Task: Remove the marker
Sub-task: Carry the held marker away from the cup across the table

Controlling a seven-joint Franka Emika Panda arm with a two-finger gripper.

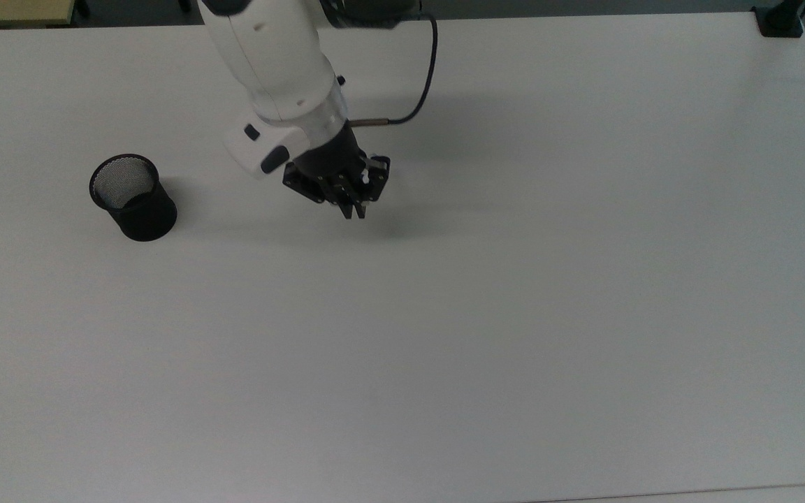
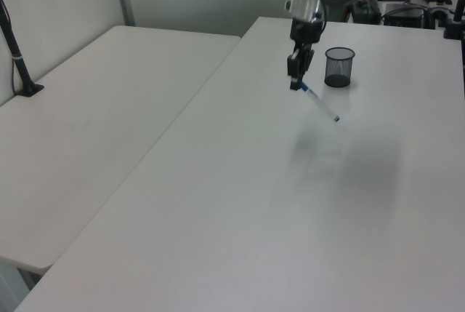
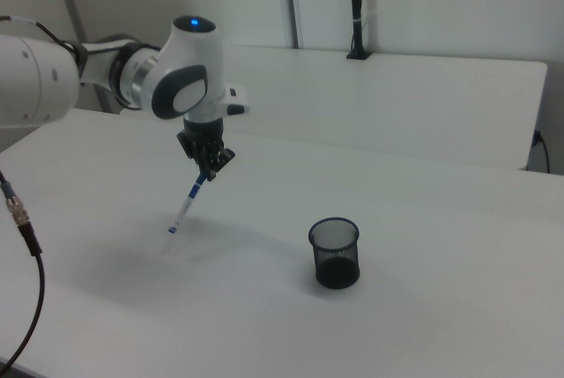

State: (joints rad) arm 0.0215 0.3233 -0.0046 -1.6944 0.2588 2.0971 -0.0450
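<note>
The marker (image 3: 185,206), white with a blue cap, hangs tilted from my gripper (image 3: 208,174), which is shut on its capped upper end. In the left view the marker (image 2: 320,105) slants down to the right from the gripper (image 2: 294,85), with its lower end close to the white table (image 1: 514,314). From the top view the gripper (image 1: 353,209) points down and covers the marker. The black mesh cup (image 1: 133,199) stands upright and apart from the marker, well toward the top view's left; it shows as the cup (image 3: 335,253) in the right view and the cup (image 2: 338,67) in the left view.
A second white table (image 2: 87,123) adjoins this one. A black clamp (image 1: 780,21) sits at the top view's far right corner. A black post (image 3: 355,8) rises behind the other table. The arm's cable (image 1: 423,77) loops over the table's back part.
</note>
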